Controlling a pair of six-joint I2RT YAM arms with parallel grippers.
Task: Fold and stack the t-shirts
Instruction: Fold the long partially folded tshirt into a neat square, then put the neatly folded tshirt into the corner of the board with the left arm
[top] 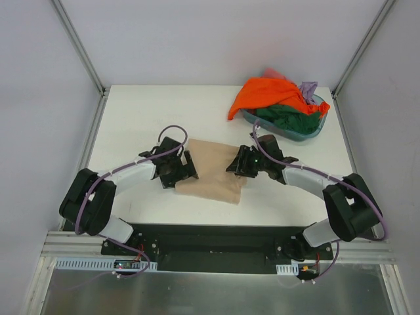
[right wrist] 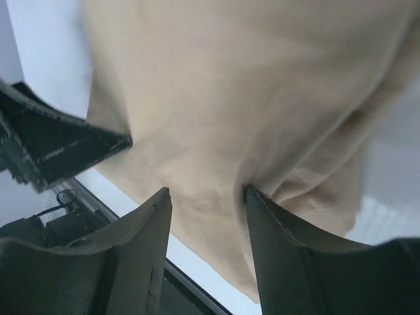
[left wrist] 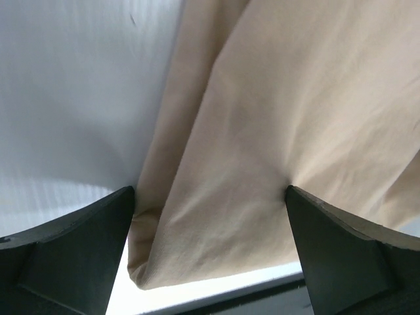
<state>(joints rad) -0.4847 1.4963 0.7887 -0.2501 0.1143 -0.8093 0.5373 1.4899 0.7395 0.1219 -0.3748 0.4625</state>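
Tan-beige t-shirt (top: 213,172) lies partly folded near the middle of the worktop (top: 144,118), a little toward 6 o'clock, creased, with its near hem uneven. My left end effector (left wrist: 210,190) sits at the shirt's 9 o'clock edge, fingers spread wide, both tips resting on the cloth with a long fold running between them. My right end effector (right wrist: 207,189) is at the 3 o'clock edge, fingers also apart but by less, and one tip presses into a pucker of fabric. Neither is clamped on anything.

The main risk, as I judge it, is closing on the wrong thickness. If I pinch only the top layer, the fold opens as I lift. If I pinch a bunched ridge, the crease gets locked in. Both arms are also working close together over one small piece, so uneven pulling could skew the shirt or drag it off the near edge at 6 o'clock.

Out at 1 o'clock the teal basin (top: 314,131) holds the orange t-shirt (top: 269,95), draped over its rim, and the dark green t-shirt (top: 289,118) underneath. Only scraps of the lilac t-shirt (top: 308,87) and the pinkish red t-shirt (top: 270,71) show.

My arms cover both side edges of the tan shirt from above, so I cannot count its layers or find the sleeves and collar. How many shirts the basin holds is also unclear.
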